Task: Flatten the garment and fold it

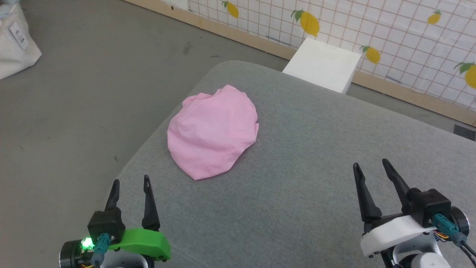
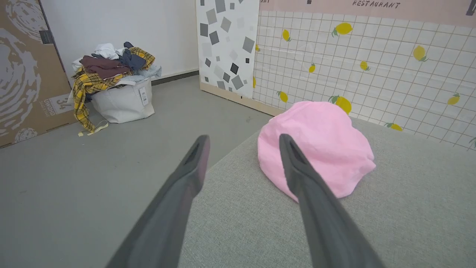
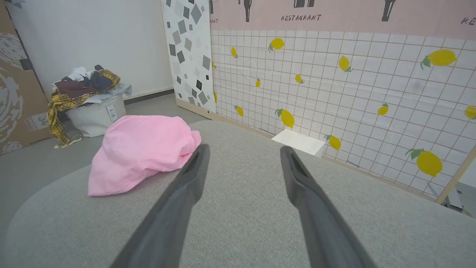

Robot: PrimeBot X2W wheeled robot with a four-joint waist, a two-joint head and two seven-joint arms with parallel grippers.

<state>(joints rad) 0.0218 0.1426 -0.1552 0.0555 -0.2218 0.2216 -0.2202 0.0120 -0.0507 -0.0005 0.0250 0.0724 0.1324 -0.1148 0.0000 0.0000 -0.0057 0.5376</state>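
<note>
Pink garment point(image 1: 212, 132) bunched in a rumpled mound on the grey counter point(image 1: 316, 167), toward its rounded left corner. Left gripper point(image 1: 131, 179) spread wide, empty, near the cloth but apart. Right gripper point(image 1: 370, 163) likewise spread, empty, well apart.

The garment point(image 1: 212, 132) lay as a rumpled pink mound on the grey upholstered surface point(image 1: 297, 178), near that surface's left edge and rounded far corner. The left gripper point(image 1: 131, 179) stood at the lower left, fingers spread and empty, near the cloth's closest edge but clear of it. The right gripper point(image 1: 370, 162) stood at the lower right, likewise spread and empty, well apart from the cloth. Beyond the surface were a white block point(image 1: 323, 65), a lemon-patterned wall point(image 1: 401, 29), grey floor point(image 1: 93, 82) and a white bag point(image 1: 15, 44).
</note>
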